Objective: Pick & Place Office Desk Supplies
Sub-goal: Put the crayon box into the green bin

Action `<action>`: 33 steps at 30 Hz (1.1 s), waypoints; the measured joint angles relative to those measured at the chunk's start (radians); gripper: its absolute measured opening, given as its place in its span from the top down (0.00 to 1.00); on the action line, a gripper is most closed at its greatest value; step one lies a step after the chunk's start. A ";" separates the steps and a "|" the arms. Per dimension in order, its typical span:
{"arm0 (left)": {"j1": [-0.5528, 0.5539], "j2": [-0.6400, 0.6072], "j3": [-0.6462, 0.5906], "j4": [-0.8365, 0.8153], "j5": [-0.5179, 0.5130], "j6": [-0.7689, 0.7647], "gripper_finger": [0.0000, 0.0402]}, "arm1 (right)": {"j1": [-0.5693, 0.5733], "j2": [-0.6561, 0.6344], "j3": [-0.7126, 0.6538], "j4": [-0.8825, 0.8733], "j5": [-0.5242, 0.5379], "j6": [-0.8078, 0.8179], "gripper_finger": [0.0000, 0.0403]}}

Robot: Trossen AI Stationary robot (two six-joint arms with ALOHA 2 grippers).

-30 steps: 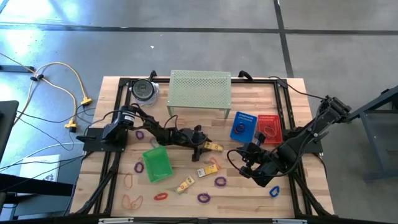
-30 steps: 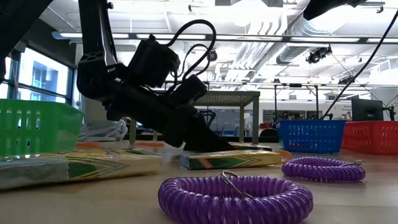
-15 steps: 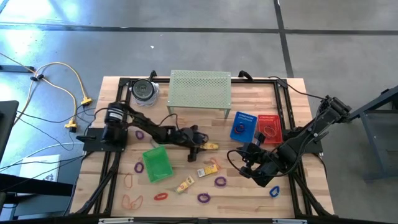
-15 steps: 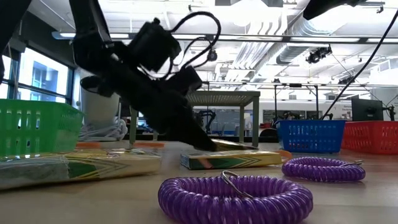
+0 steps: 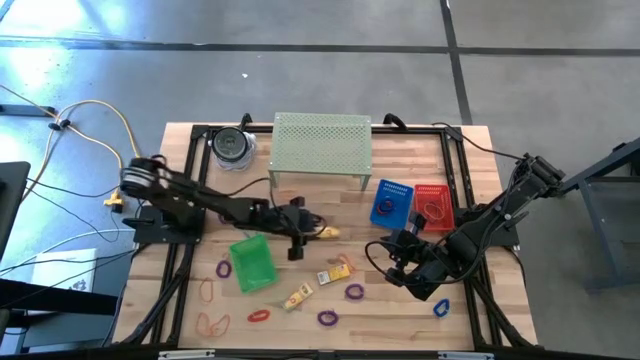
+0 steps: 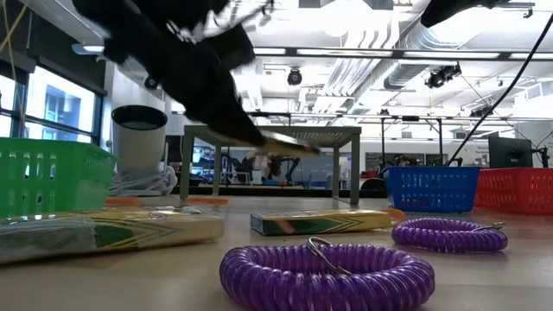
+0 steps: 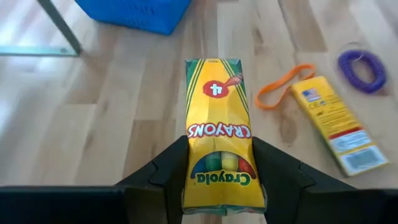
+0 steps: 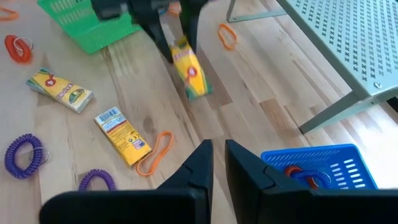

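The crayon packet [image 7: 220, 127] is clamped by one end between the left gripper [image 5: 300, 233] fingers, lifted above mid-table just right of the green basket [image 5: 251, 262]; carry it level and release only once squarely over the basket. The left wrist view shows the grip, while the high view shows the right gripper [image 8: 215, 163], fingers together, waiting near the blue basket [image 5: 391, 203].

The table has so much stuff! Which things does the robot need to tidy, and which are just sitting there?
To tidy: crayon box in left gripper, crayon boxes and purple coils on table.

Just sitting: green perforated shelf, round container.
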 joint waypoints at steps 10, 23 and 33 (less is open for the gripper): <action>-0.088 -0.252 0.006 -0.449 -0.110 -0.195 0.63 | -0.012 0.000 0.000 0.015 0.001 -0.047 0.93; -0.223 -0.305 0.184 -0.880 -0.107 -0.364 0.63 | -0.029 0.000 0.000 0.035 0.050 -0.110 0.93; -0.306 -0.304 0.281 -1.224 0.037 -0.748 0.63 | -0.029 0.000 0.000 0.036 0.049 -0.114 0.93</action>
